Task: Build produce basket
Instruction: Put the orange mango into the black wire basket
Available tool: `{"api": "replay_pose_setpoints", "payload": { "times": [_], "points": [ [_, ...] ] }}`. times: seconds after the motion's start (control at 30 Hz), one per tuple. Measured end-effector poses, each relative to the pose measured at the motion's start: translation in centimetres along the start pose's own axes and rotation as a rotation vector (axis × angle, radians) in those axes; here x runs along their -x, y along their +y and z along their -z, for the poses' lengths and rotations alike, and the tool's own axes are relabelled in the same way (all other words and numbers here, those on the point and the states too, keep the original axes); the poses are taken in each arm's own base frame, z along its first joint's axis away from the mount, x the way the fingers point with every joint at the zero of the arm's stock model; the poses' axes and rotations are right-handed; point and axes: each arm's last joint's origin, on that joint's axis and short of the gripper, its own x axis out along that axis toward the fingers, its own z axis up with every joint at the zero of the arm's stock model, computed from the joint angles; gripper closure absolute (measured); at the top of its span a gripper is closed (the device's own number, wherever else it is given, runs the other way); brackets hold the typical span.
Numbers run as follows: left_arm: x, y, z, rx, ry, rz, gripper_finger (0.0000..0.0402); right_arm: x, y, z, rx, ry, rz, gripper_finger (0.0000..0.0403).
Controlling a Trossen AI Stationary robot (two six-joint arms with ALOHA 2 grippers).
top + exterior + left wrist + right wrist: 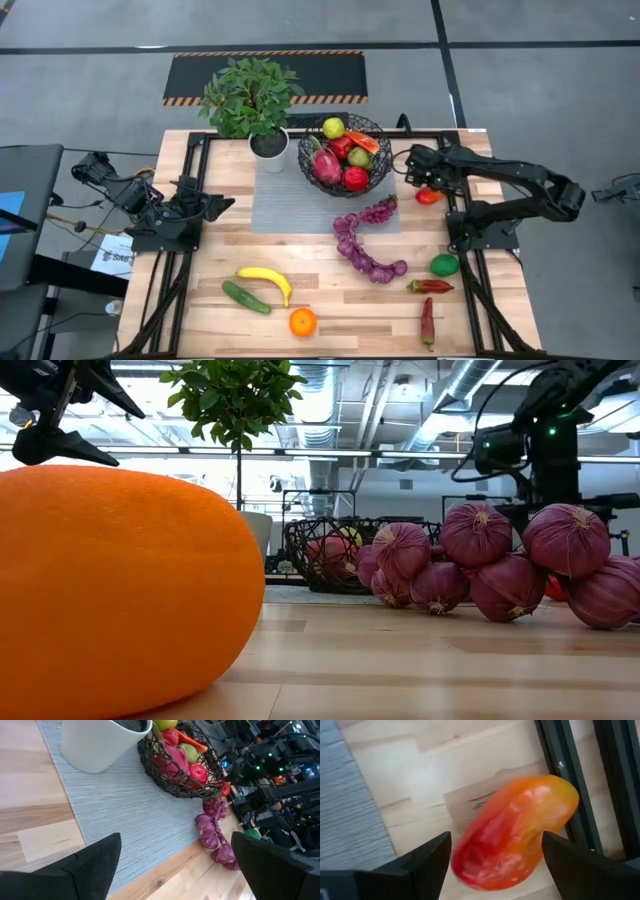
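Two arms: one at each side of the desk (200, 300), both at its far half.
Left claw (222, 205): spread wide and empty, resting low at the left edge of the grey mat (290, 210); its wrist view looks across the mat toward the basket.
Banana (268, 279): on the near left of the desk, just beside the cucumber (246, 297).
Orange (302, 321): near the front edge, right of the cucumber; it fills the left of the low view.
Plant (250, 97): in a white pot (269, 145) at the far edge of the mat, just left of the basket.
Basket (344, 181): black wire bowl on the mat's far right corner, holding a pink dragonfruit (326, 165), a red apple (355, 179), a yellow-green fruit (333, 128) and other pieces.
Purple string (365, 245): bulbs curving from the mat's right edge onto the bare wood.
Right claw (421, 179): fingers released and wide apart, low over a red-orange fruit (512, 832) that lies on the wood just right of the basket; the fruit sits between the fingers, and contact cannot be told.
Green fruit (445, 264): right side, by the right arm's base.
Red peppers: one (430, 286) below the green fruit, another (427, 323) nearer the front edge.
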Motion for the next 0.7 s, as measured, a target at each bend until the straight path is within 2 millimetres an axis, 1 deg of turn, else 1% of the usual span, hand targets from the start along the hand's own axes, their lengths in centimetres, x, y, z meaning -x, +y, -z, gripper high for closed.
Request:
{"api": "replay_pose_setpoints", "payload": {
  "times": [0.13, 0.23, 0.37, 0.47, 0.7],
  "points": [
    [0.0, 0.0, 0.0, -0.005, 0.000, 0.000, 0.0038, -0.1, 0.1, 0.2, 0.029, 0.023, 0.002, 0.0081],
    [0.0, 0.0, 0.0, -0.008, -0.002, 0.000, 0.0038, -0.4, 0.3, 0.4, 0.000, 0.028, 0.015, 0.0083],
    [0.0, 0.0, 0.0, -0.009, -0.002, 0.000, 0.0038, -1.1, 0.9, 0.5, -0.038, 0.038, 0.046, 0.0085],
    [0.0, 0.0, 0.0, -0.009, -0.003, 0.000, 0.0038, -1.8, 1.3, 1.0, -0.058, 0.066, 0.091, 0.0087],
    [0.0, 0.0, 0.0, -0.010, -0.002, -0.001, 0.0038, -3.2, 2.1, 1.6, 0.008, 0.090, 0.168, 0.0088]
  ]
}}
